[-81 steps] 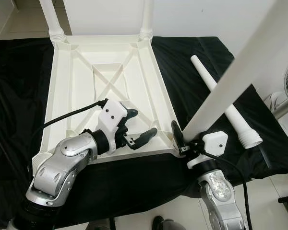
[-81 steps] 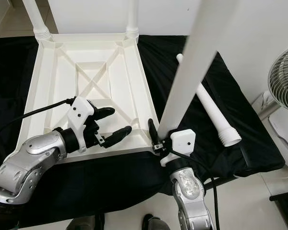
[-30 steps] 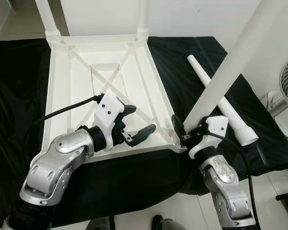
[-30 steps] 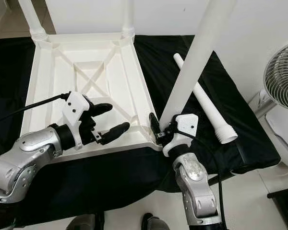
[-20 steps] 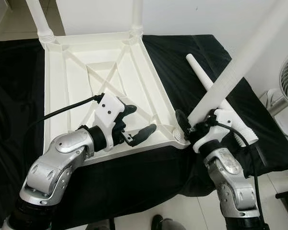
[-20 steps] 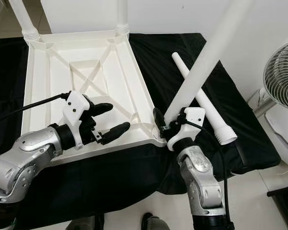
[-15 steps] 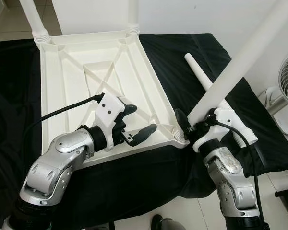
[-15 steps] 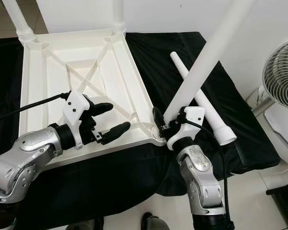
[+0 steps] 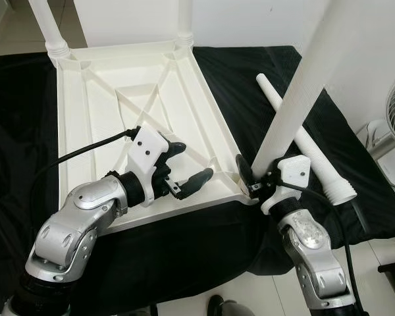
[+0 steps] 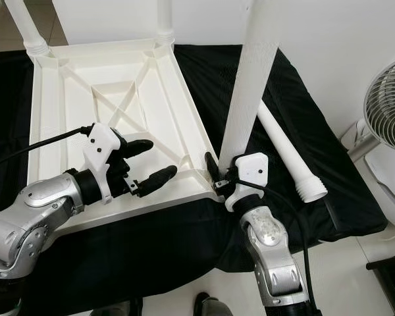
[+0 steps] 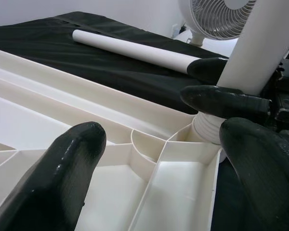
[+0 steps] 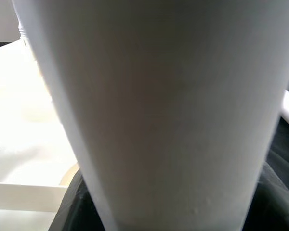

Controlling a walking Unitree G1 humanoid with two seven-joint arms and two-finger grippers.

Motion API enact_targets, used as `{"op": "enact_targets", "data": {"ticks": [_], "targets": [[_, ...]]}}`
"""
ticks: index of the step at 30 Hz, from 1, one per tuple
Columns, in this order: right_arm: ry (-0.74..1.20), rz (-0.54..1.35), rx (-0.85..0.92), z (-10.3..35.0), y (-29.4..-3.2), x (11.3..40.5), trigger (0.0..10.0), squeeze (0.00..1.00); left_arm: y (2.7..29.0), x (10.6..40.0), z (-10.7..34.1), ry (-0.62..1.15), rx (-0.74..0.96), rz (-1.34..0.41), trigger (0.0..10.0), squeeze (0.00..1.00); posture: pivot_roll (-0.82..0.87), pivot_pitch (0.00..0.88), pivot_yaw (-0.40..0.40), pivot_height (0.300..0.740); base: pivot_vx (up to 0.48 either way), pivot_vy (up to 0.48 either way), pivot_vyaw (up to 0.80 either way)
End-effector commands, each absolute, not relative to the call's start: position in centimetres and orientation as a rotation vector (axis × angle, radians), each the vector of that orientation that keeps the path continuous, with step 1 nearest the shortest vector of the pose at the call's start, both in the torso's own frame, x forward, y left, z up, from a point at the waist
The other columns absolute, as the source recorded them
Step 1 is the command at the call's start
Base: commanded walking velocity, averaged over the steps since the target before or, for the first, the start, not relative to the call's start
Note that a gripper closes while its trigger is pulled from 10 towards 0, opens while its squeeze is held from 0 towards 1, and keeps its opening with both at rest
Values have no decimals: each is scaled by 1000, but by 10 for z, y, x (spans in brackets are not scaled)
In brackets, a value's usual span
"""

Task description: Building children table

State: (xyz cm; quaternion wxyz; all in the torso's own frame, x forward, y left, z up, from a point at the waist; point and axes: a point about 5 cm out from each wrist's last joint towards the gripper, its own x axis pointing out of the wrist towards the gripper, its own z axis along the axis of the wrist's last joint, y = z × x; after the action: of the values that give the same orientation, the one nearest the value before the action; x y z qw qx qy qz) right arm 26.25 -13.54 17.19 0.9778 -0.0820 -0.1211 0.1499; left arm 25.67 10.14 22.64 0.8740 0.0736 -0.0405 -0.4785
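Note:
A white plastic tabletop [image 9: 105,99] lies upside down on black cloth, with two legs [image 9: 47,26] standing in its far corners. My right gripper [image 9: 253,179] is shut on a third white leg [image 9: 296,92], whose threaded base sits at the near right corner socket [image 11: 205,131]; the leg rises nearly upright toward me. My left gripper [image 9: 184,168] hovers open over the tabletop's underside just left of that corner, holding nothing. A fourth white leg [image 9: 309,148] lies loose on the cloth to the right.
The black cloth [image 9: 250,85] covers a low surface whose front edge drops to a tiled floor [image 9: 250,296]. A white fan [image 10: 388,99] stands at the right. Shoes of a person [image 9: 220,307] show at the bottom edge.
The held leg has swung from leaning right to nearly upright, and my right gripper has turned with it at the corner socket. My left gripper has stayed open in place.

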Motion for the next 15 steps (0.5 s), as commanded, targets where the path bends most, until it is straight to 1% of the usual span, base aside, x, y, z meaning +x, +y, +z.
{"op": "enact_targets", "data": {"ticks": [1,6,9,10,11,12,15], "targets": [[10,265,-185,120,-148,257,10000,0,103,256,230,-97,157,-967,10000,0,83,232,-20,740,0,0,0],[-35,260,-184,115,-152,250,10000,0,103,256,231,-100,158,-962,10000,0,78,239,-18,740,0,0,0],[-79,245,-150,115,-155,245,10000,0,103,257,231,-102,157,-960,10000,0,76,249,-17,740,0,0,0],[-98,237,-127,115,-156,243,10000,0,103,257,232,-103,157,-959,10000,0,76,249,-17,740,0,0,0],[-109,205,-52,116,-161,243,10000,0,103,257,232,-103,157,-959,10000,0,76,249,-17,740,0,0,0],[-109,205,-52,116,-161,243,10000,0,103,257,232,-103,157,-959,10000,0,76,249,-17,740,0,0,0],[-101,132,50,112,-171,243,10000,0,103,257,232,-104,155,-960,10000,0,76,254,-12,740,0,0,0]]}}
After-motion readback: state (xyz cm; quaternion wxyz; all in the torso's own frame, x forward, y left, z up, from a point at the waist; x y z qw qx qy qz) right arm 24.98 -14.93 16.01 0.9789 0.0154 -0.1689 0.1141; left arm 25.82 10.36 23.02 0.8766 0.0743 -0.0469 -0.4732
